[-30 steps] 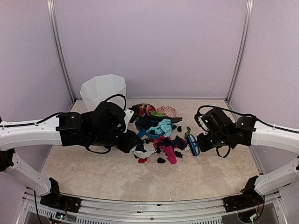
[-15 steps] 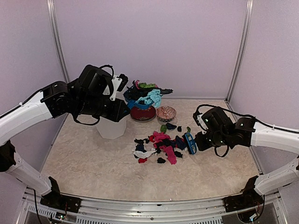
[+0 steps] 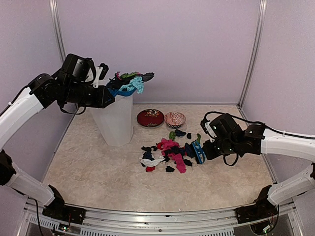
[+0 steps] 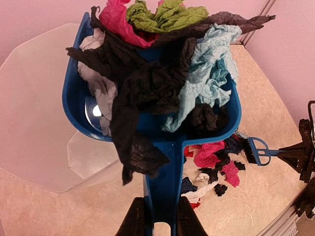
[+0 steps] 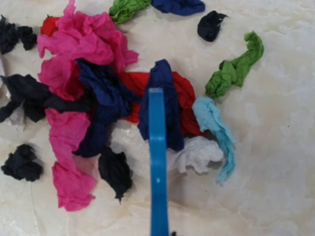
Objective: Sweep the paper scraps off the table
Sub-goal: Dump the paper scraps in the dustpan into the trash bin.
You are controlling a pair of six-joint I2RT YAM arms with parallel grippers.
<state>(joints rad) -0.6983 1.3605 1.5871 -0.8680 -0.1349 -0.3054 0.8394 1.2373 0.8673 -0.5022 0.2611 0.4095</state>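
Observation:
My left gripper (image 3: 105,92) is shut on the handle of the blue dustpan (image 3: 122,90) and holds it high over the white bin (image 3: 115,123). In the left wrist view my gripper (image 4: 161,222) clamps the dustpan handle (image 4: 165,182), and the pan is heaped with paper scraps (image 4: 152,73) in black, teal, pink, green and white. More paper scraps (image 3: 170,151) lie in a loose pile on the table (image 3: 98,172). My right gripper (image 3: 207,148) is shut on the blue brush (image 3: 199,151) at the pile's right edge. The right wrist view shows the brush (image 5: 157,162) over the scraps (image 5: 74,73); its fingers are out of frame.
Two small patterned bowls, a red one (image 3: 150,118) and a pink one (image 3: 175,119), stand behind the pile. The bin (image 4: 34,113) sits at the back left near the wall. Metal frame posts (image 3: 251,54) stand in the back corners.
My left arm has lifted the loaded dustpan off the table, up and to the left, over the white bin. The right arm and brush have barely moved.

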